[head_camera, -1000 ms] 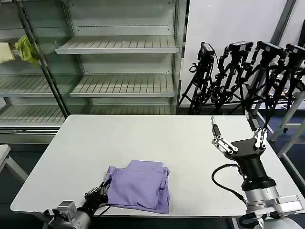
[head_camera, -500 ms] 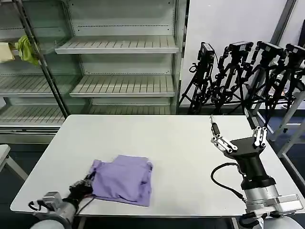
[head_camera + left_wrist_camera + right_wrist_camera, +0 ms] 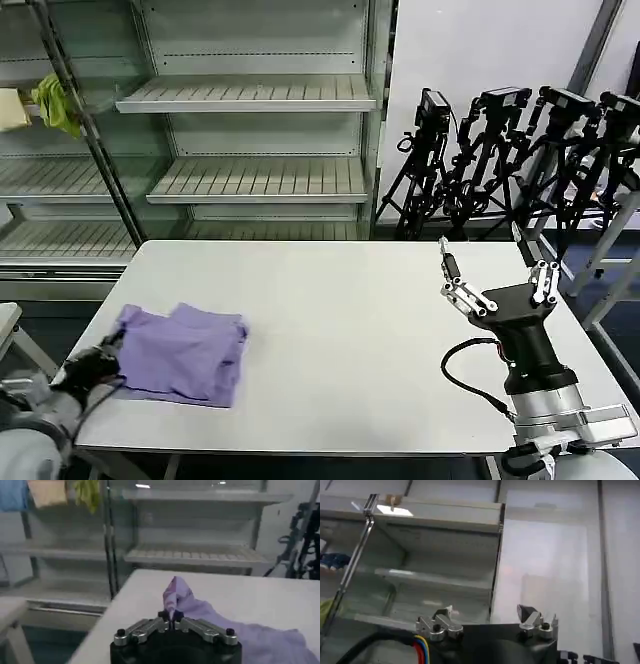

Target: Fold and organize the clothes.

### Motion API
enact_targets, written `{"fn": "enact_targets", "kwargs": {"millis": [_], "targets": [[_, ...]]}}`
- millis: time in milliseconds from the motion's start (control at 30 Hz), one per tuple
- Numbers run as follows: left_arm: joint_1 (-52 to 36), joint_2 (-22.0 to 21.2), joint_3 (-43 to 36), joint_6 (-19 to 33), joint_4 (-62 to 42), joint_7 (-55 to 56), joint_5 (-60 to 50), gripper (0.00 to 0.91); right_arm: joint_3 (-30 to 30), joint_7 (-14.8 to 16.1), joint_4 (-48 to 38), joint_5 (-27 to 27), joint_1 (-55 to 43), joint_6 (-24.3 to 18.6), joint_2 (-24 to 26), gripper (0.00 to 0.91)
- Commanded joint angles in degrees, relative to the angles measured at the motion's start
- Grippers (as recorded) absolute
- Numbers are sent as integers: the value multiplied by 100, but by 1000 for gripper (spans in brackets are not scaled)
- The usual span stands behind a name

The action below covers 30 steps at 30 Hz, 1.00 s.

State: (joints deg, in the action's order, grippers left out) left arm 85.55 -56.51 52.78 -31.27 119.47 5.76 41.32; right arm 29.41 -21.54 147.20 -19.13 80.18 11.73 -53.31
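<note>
A folded lavender T-shirt (image 3: 180,352) lies at the near left corner of the white table (image 3: 340,300). My left gripper (image 3: 98,362) is at the table's left edge, shut on the shirt's left edge, by its far-left corner. In the left wrist view the lavender T-shirt (image 3: 210,617) rises in a pinched peak between the closed tips of the left gripper (image 3: 172,616). My right gripper (image 3: 495,280) is held up over the table's right side, fingers spread wide and pointing upward. In its own wrist view the right gripper (image 3: 485,616) holds nothing and faces the shelves.
Empty metal shelving (image 3: 250,150) stands behind the table, with a yellow-green cloth (image 3: 55,103) hanging at its far left. Black camera tripods (image 3: 510,160) are clustered at the back right. The table's left and near edges run close to the shirt.
The left gripper has dragged the folded shirt leftward across the table, from near the front middle to the near left corner. The right arm has stayed still.
</note>
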Motion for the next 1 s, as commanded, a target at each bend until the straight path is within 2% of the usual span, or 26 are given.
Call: {"fn": "enact_targets", "kwargs": {"millis": [33,233,367,500,567,733,900,1000], "targets": [[-113,1465,1014,-174,130,58,414,10,77,-13,-30,-13,30,4,12,907],[-284,1855,1098,-185,402,143,440,10,137,-24,32,-6,105,10,-19,907],[-289,1730,540,-190,743,229,388,10,151,-32,45,15,188,9,-64,907],[-151,1240,-323,-186,1057,250,286,10,159,-39,87,78,315,11,-126,907],[-198,687,-1266,-180,1001,200,-77,10,172,-47,116,137,394,16,-171,907],[-697,-217,-2773,-137,208,184,-723,10,193,-79,208,292,588,35,-271,907],[-1239,-999,-3518,-12,-624,147,-1133,10,206,-90,280,440,802,62,-400,907],[-1378,-1237,-3717,35,-795,128,-1230,10,227,-88,280,498,905,59,-431,907]]}}
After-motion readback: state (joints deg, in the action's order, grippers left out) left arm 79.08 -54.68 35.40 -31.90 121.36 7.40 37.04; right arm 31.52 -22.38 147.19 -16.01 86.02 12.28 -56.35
